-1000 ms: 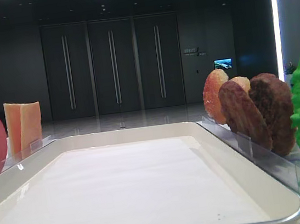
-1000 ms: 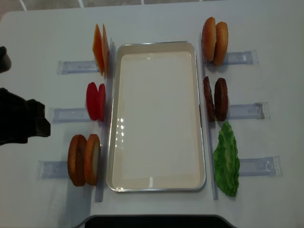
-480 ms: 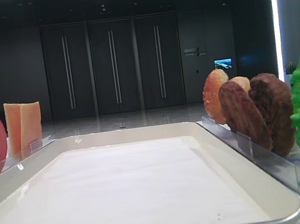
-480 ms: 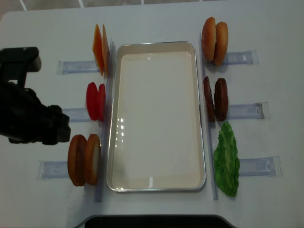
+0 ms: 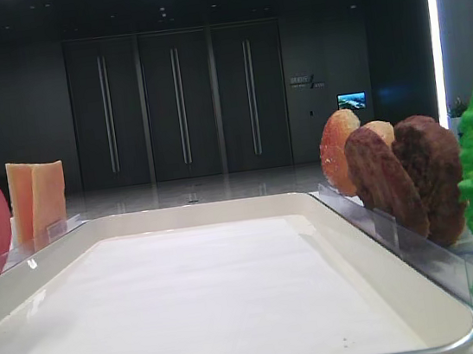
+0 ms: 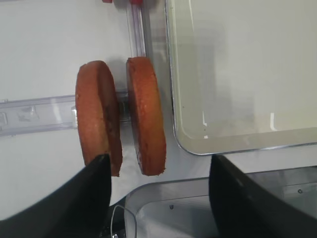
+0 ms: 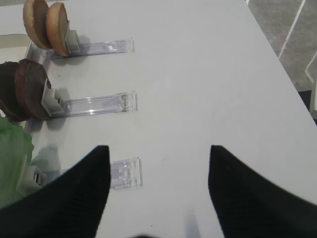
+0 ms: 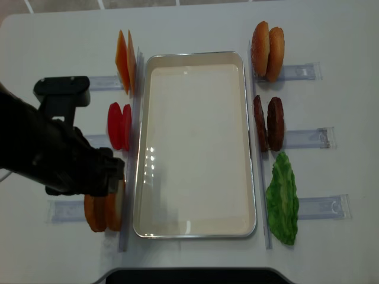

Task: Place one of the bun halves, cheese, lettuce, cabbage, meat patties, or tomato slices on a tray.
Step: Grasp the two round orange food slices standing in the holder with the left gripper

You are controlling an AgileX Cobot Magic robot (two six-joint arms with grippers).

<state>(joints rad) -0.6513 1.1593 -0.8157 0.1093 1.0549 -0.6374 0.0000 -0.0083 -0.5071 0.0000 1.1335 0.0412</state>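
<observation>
Left pincer (image 6: 157, 198) over the buns, fingers apart

2 bun halves (image 6: 121, 116) stand on edge in a clear rack (image 6: 34, 114) just left of the white tray (image 6: 223, 144) on the table (image 8: 195, 23); nothing gripped. Right pincer (image 7: 158, 191) also spread, above bare table.

a demo setup in a big dark lobby or hall: tall dark doors (image 5: 179, 104) and a small lit screen (image 5: 351, 101) behind a white worktop (image 8: 195, 26) with toy burger parts in clear racks (image 8: 305, 72).
</observation>
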